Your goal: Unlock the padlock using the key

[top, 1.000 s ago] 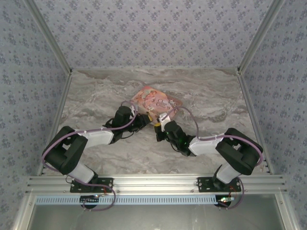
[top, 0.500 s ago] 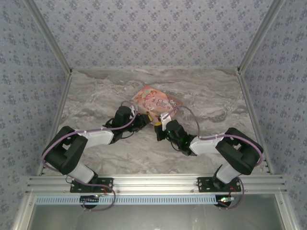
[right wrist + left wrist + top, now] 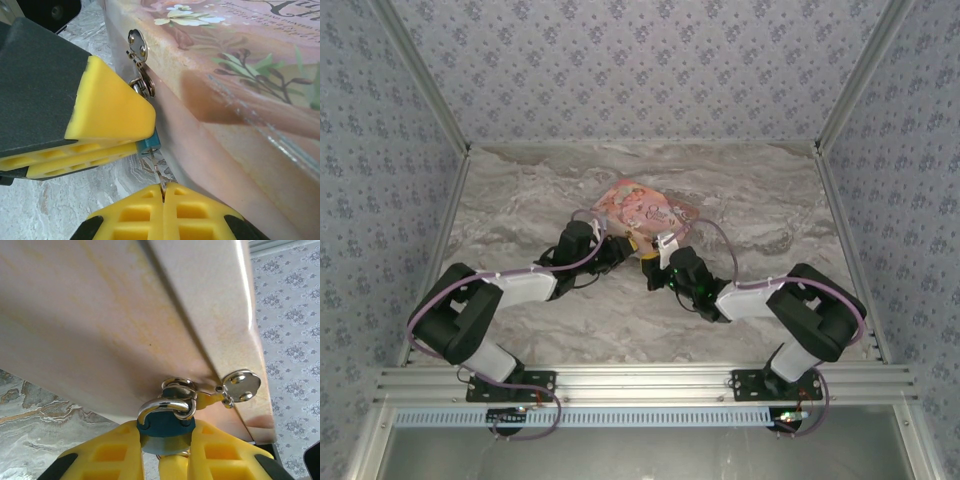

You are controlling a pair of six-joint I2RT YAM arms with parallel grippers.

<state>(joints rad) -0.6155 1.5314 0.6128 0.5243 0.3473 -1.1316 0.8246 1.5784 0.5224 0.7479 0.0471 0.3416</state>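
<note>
From above, the left hand [image 3: 616, 250] and right hand [image 3: 657, 268] meet tip to tip at the near edge of the pink book [image 3: 645, 208], which lies mid-table [image 3: 520, 210].

At the left wrist, we see the left hand pinching the blue padlock [image 3: 165, 429] by its body. Its silver shackle [image 3: 162, 407] is threaded through the book's clasp [image 3: 241, 385].

At the right wrist, the right hand is pressed together on a thin silver key [image 3: 160, 176]. The key points up at the padlock's underside, and we cannot tell whether the tip has entered the keyhole.

We judge the step in hand to be seating and turning the key. The left hand should brace the lock body firmly (it hangs from a loose clasp and will swing). The right hand should push straight along the key's axis, then twist gently without bending the slender blade.
</note>
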